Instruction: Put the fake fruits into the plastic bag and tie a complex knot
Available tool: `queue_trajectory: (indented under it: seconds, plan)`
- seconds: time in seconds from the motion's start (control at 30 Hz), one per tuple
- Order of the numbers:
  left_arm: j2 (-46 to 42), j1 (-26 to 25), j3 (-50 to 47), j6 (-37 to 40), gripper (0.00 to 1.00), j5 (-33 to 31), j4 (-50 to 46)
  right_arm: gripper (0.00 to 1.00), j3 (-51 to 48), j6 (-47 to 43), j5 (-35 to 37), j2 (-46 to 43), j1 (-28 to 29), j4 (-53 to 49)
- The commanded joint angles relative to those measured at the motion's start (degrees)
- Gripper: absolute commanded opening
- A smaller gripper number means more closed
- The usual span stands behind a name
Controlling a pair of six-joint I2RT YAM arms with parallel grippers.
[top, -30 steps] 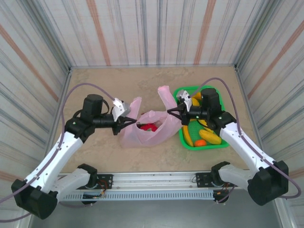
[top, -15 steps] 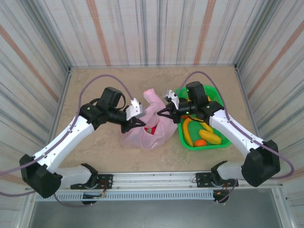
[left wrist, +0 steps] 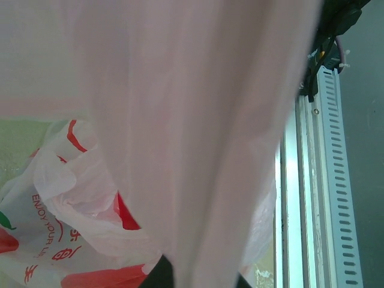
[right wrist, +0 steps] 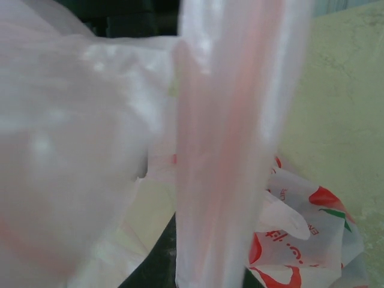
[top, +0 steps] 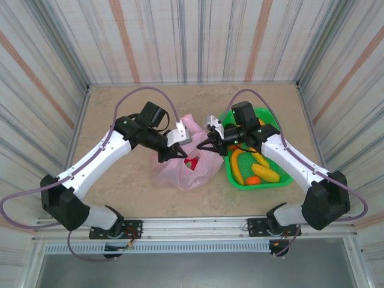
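The pink plastic bag (top: 180, 171) sits mid-table with a red fake fruit (top: 192, 163) showing inside it. Its two handles are pulled up and together over the bag. My left gripper (top: 168, 155) is shut on one handle; in the left wrist view that pink strip (left wrist: 198, 150) runs down between the dark fingers (left wrist: 159, 275) of the left gripper (left wrist: 198, 279). My right gripper (top: 201, 146) meets it from the right, and a blurred handle strip (right wrist: 225, 150) passes between the fingertips of the right gripper (right wrist: 207, 277). More fake fruits, yellow bananas (top: 265, 174) and an orange ball (top: 253, 180), lie beside the bag.
A green basket (top: 282, 179) holding those fruits stands right of the bag, under the right arm. Striped walls close in the table on three sides. A metal rail (left wrist: 312, 198) runs along the near edge.
Both grippers have swung inward and now nearly meet above the bag, each bringing a handle. The bag has bunched up narrower beneath them.
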Motion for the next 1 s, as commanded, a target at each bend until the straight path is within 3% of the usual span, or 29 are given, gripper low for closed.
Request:
queue_trajectory:
  seconds: [0.0,0.33,0.97]
  plan:
    - [1.6,0.1,2.8,1.6,0.0,-0.4,-4.2,0.28,1.2,-3.2,-2.4,0.6,0.1,-1.6]
    - [3.2,0.7,4.4,1.2,0.0,-0.9,-5.4,0.48,0.5,-3.5,-5.6,0.0,-0.8,-0.2]
    - [2.3,1.7,5.3,1.1,0.0,-2.2,-5.9,0.51,4.7,2.1,-7.1,3.5,0.4,4.8]
